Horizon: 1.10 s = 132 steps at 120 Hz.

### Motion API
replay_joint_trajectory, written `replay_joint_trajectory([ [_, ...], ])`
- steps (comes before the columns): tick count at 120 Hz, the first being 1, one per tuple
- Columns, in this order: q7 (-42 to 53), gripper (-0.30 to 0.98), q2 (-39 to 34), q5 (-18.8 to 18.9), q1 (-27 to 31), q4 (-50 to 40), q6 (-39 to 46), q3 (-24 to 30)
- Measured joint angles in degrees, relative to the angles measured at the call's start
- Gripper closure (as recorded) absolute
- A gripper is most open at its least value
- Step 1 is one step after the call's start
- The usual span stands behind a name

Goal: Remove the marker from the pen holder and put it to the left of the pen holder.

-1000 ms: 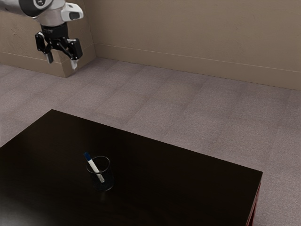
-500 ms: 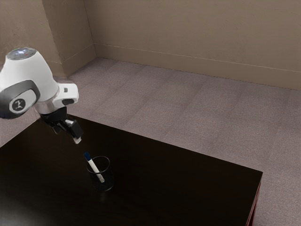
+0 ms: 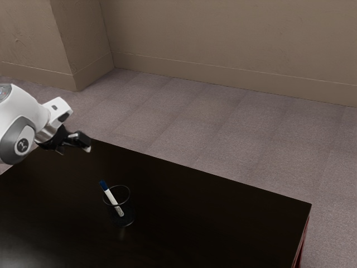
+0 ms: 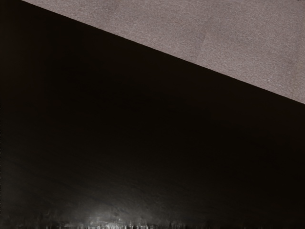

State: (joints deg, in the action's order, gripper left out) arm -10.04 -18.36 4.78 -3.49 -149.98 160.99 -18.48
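The gripper [image 3: 73,150] hangs with its fingers spread over the dark, glossy table [image 3: 189,223], greyish carpet [image 3: 212,123] and a plain brown wall [image 3: 223,39] beyond it, while lower down and apart from it the blue-ended marker [image 3: 112,199] leans in the clear pen holder [image 3: 128,215].

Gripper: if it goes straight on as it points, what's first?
Probably the dark tabletop, which spans the middle of the wrist view; depth is unclear, so the contact spot is uncertain.

Small emblem [image 3: 23,146] on arm [image 3: 28,109], no legible text
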Motion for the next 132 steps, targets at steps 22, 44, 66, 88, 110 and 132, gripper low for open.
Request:
replay_joint_trajectory([
  [22,-2.31,0.0,1.23,-0.58,-2.74,-2.71,0.01,-0.12],
  [44,-4.15,0.0,1.15,-0.7,-2.97,-5.81,0.18,-0.65],
  [66,-5.65,0.0,-2.09,-0.73,-2.3,-7.25,0.24,0.17],
  [88,-8.23,0.0,-3.8,-0.74,-2.15,-8.11,0.2,8.43],
  [110,-11.41,0.0,-3.06,-0.81,-2.2,-9.19,0.2,13.24],
  [132,-14.23,0.0,2.21,-0.95,-0.81,-8.43,0.99,14.23],
])
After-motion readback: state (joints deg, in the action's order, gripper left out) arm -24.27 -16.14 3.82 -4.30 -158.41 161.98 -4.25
